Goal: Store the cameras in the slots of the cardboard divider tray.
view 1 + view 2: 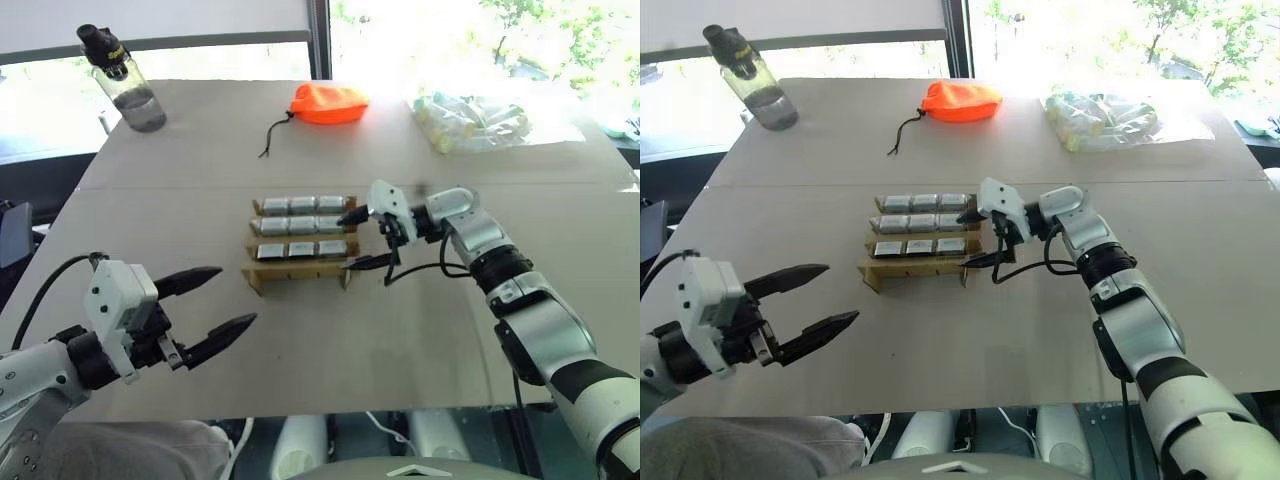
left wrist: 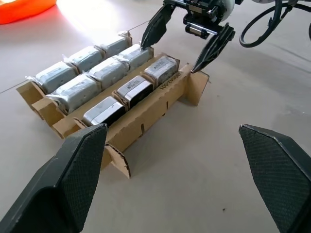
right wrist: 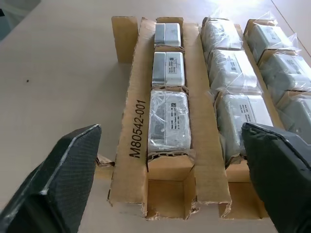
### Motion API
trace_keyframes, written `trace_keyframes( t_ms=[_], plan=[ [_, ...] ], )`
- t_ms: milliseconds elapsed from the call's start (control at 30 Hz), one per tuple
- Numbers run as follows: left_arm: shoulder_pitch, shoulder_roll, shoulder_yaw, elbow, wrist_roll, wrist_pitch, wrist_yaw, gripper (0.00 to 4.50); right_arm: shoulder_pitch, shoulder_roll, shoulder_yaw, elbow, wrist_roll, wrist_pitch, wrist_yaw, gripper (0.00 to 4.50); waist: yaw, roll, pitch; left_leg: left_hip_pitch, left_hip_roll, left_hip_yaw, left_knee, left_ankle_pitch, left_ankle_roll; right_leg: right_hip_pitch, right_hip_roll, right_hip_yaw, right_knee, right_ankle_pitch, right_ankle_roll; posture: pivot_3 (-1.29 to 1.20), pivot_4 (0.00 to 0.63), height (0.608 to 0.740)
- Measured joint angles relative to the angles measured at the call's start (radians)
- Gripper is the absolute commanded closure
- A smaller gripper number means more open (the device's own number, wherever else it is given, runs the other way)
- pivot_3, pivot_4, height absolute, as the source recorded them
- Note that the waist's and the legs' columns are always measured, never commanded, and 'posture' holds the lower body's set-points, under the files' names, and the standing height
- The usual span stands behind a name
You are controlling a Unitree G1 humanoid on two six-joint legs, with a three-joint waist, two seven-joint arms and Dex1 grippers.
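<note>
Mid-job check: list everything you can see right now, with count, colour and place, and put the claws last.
cardboard divider tray: one, tan, table centre, all nine slots filled.
cameras: nine, silver-grey, several in clear wrap, three rows of three in the tray.
pouch: one, orange with dark drawstring, far side of the table, centre.
bag of tubes: one, clear with pale tubes, far right.
water bottle: one, clear with black cap, far left corner.
table: one, beige.
left claw: black fingers, open, near left, clear of the tray.
right claw: black fingers, open, at the tray's right end, holding nothing.
</note>
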Motion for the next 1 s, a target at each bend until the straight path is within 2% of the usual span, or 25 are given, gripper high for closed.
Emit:
trace_keyframes(
  t_ms=[200,233,300,500,600,733,833,1000],
  plan=[
    [-0.02,0.007,-0.016,0.001,-0.004,0.0,0.0,0.0,0.063,-0.055,-0.053,-0.25,0.083,0.152,0.02,0.03,0.006,0.0,0.0,-0.002,0.0,-0.001,0.0,0.0,0.0,0.0,-0.001,-0.001,-0.001,0.0,0.0,0.0,0.15,0.74],
    [-0.02,0.007,-0.022,0.002,-0.003,-0.001,0.0,0.0,0.122,-0.093,-0.07,-0.349,0.111,0.195,0.021,0.03,0.01,0.0,0.0,-0.002,-0.001,-0.002,0.0,0.0,0.0,0.0,-0.001,-0.002,-0.002,0.0,0.0,0.0,0.15,0.74],
    [-0.019,0.007,-0.034,0.006,-0.001,-0.001,0.001,0.0,0.168,-0.119,-0.084,-0.405,0.129,0.225,0.018,0.03,0.01,0.0,0.0,-0.002,-0.001,-0.001,0.0,0.0,0.0,0.0,-0.001,-0.002,-0.002,0.0,0.0,0.0,0.15,0.74],
    [-0.031,-0.016,-0.167,0.05,0.119,-0.056,0.043,0.0,0.484,-0.234,-0.246,-0.698,0.222,0.32,-0.134,0.03,0.009,0.0,0.0,-0.001,-0.001,0.0,-0.001,0.0,0.0,0.0,0.0,-0.001,-0.001,0.0,0.0,0.0,0.15,0.74],
    [-0.076,-0.061,-0.235,0.099,0.19,-0.131,0.065,0.0,0.656,-0.298,-0.333,-0.803,0.232,0.317,-0.206,0.03,0.011,0.0,0.0,0.0,-0.001,0.0,-0.001,0.0,0.0,0.0,0.001,-0.001,-0.001,0.0,0.0,0.0,0.15,0.74],
    [-0.106,-0.115,-0.324,0.187,0.312,-0.243,0.111,0.0,0.859,-0.315,-0.403,-0.883,0.232,0.291,-0.29,0.03,0.015,-0.001,-0.001,0.001,0.0,0.002,-0.001,0.0,0.001,0.0,0.003,0.001,-0.001,0.0,0.0,0.0,0.15,0.74],
    [-0.107,-0.162,-0.367,0.241,0.339,-0.321,0.108,0.0,1.005,-0.312,-0.464,-0.955,0.231,0.243,-0.364,0.03,0.012,-0.001,-0.001,0.002,0.0,0.004,-0.001,-0.002,0.004,0.0,0.003,0.002,-0.001,0.0,0.001,0.0,0.15,0.74],
    [-0.074,-0.197,-0.407,0.252,0.359,-0.412,0.09,0.0,1.149,-0.299,-0.511,-0.981,0.228,0.158,-0.43,0.03,0.014,-0.002,-0.002,0.002,0.001,0.004,-0.001,-0.003,0.005,0.0,0.003,0.002,-0.001,0.0,0.001,0.0,0.15,0.74]
  ],
)
